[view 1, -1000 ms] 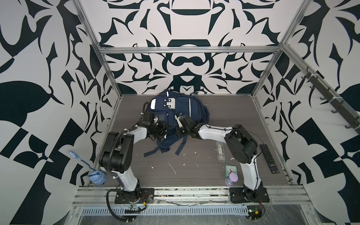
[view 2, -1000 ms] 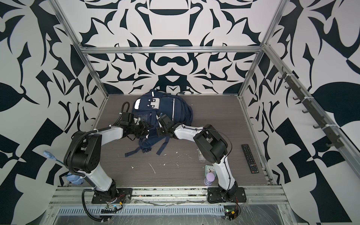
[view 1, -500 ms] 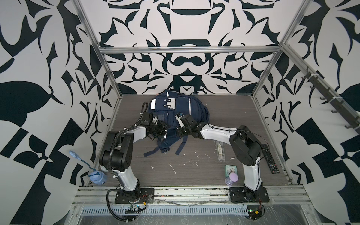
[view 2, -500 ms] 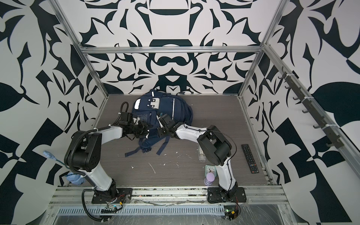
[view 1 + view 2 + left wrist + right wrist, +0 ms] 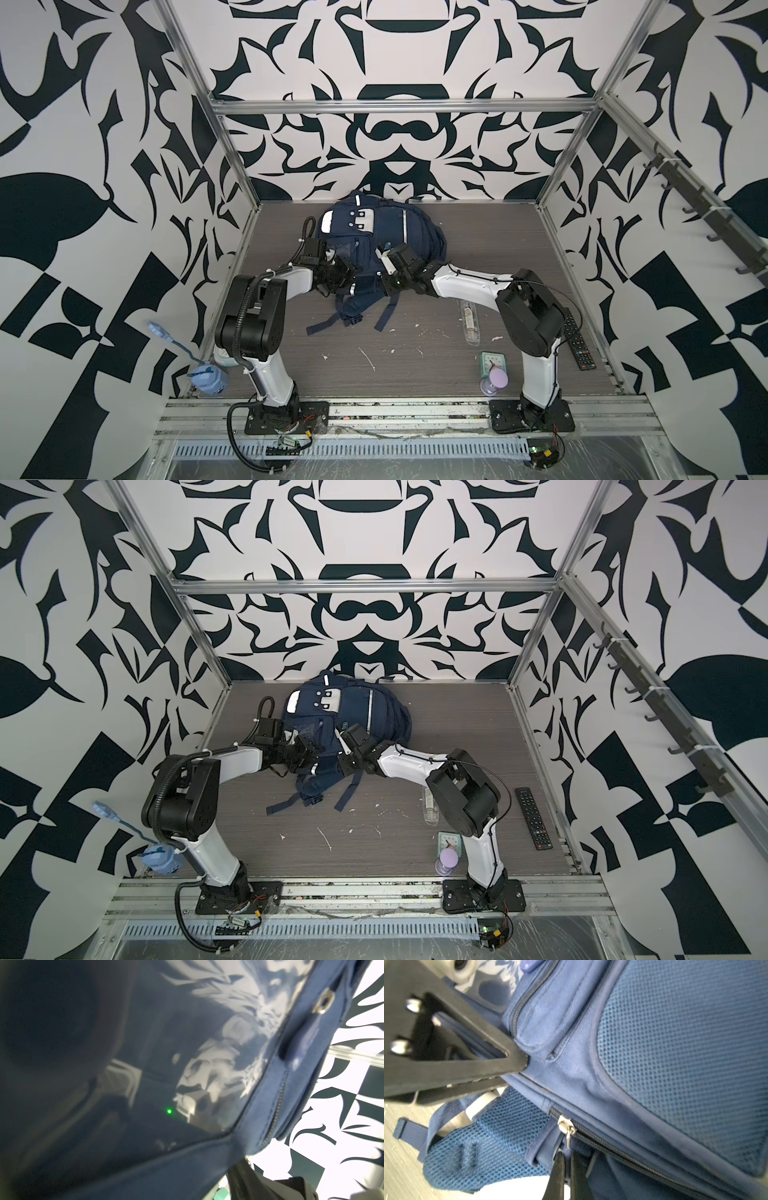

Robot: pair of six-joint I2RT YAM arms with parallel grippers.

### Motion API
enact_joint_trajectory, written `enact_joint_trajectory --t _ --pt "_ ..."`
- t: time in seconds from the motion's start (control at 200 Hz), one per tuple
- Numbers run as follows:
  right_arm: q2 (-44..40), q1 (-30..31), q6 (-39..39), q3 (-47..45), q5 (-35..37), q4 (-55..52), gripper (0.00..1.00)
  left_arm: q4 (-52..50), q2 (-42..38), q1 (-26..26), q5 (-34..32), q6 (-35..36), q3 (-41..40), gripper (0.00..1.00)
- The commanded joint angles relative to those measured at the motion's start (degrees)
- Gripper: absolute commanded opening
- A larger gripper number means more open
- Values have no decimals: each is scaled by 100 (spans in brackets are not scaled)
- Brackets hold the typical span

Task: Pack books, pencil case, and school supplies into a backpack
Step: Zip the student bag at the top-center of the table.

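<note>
Backpack (image 5: pixel 376 232) lies flat on the table (image 5: pixel 415 374) toward the back wall, straps (image 5: pixel 384 318) trailing toward the robot, both arms reaching in on it.

Right gripper (image 5: pixel 567 1156) is the one that counts. Its fingers (image 5: pixel 559 1169) are pressed together w/ the blue zip pull (image 5: pixel 568 1149) pinched btwn them, right under the metal slider (image 5: pixel 565 1125). Slider sits at one end of its zipper (image 5: pixel 623 1156). The teeth look closed the whole way, running off from the fingers along the bag's side below the mesh panel (image 5: pixel 675 1043). So prob. the step is opening that compartment. The pull has to follow the zipper line, not lift off it, or the fabric will just bunch.

Left gripper (image 5: pixel 348 274) is on the bag's other side, by the clear front pocket. One of its fingers shows in the right wrist view, tip against a pocket seam. Can't tell if they're spread or nipping fabric. Looks like bracing.

School supplies packet (image 5: pixel 471 324) lies on the table, well apart from the bag, beside the right arm's elbow. Its long axis points approx toward the back wall, and the right arm is nearer. No books or pencil case in sight.
</note>
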Motion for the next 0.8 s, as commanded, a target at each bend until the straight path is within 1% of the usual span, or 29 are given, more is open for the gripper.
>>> enact_joint_trajectory --t 0.0,0.145,0.23,0.43,0.68,0.795 --pt "-448 -19 -74 -117 -62 -427 2 47 142 209 -639 -66 175 35" --pt "-675 -30 -167 -372 18 -525 1 46 143 270 -679 -76 239 26" --pt "-792 -36 -249 -506 145 -645 0 49 111 316 -692 -79 236 24" --pt "-1243 -264 -252 -943 309 -714 0 39 -26 527 -744 -75 167 23" --pt "-1912 -1010 -212 -1494 472 -833 0 71 -90 655 -789 -71 196 23" --pt "-2091 -1152 -224 -1710 632 -861 0 131 -17 637 -771 -123 236 24"
